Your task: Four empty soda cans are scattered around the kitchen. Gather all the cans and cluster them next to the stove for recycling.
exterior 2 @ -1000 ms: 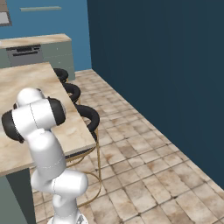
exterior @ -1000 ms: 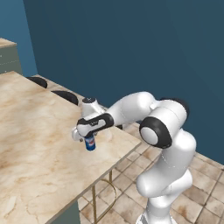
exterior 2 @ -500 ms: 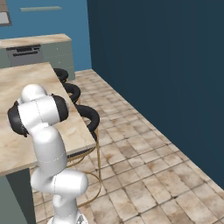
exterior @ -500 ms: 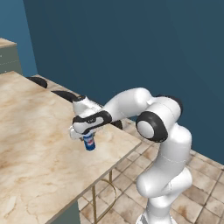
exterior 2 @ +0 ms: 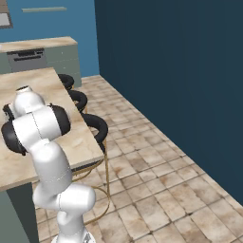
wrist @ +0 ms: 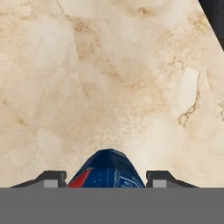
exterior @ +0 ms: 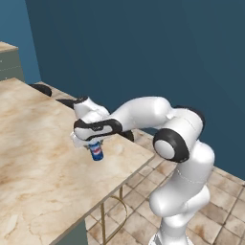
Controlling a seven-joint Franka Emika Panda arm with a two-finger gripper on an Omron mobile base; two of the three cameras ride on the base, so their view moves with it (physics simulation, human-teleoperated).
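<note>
A blue soda can (exterior: 96, 151) with white and red marks stands upright near the right edge of the marble island counter (exterior: 33, 158). My gripper (exterior: 94, 145) reaches down over it from the right and is shut on the can. In the hand view the soda can (wrist: 107, 171) sits between my two dark fingertips (wrist: 51, 179), with the counter (wrist: 109, 78) below. Whether the can rests on the counter or hangs just above it, I cannot tell. The stove is out of view.
Black round stools (exterior 2: 96, 126) line the island's right side, one of them (exterior: 42, 89) further along it. The counter's edge (exterior: 139, 160) runs close to the can. A back counter (exterior 2: 47, 43) with a built-in appliance (exterior 2: 24, 58) stands against the blue wall. Tiled floor (exterior 2: 166, 180) lies to the right.
The jaws have closed on the blue can. The arm's hand has shifted slightly left, while the can stays at nearly the same spot on the counter.
</note>
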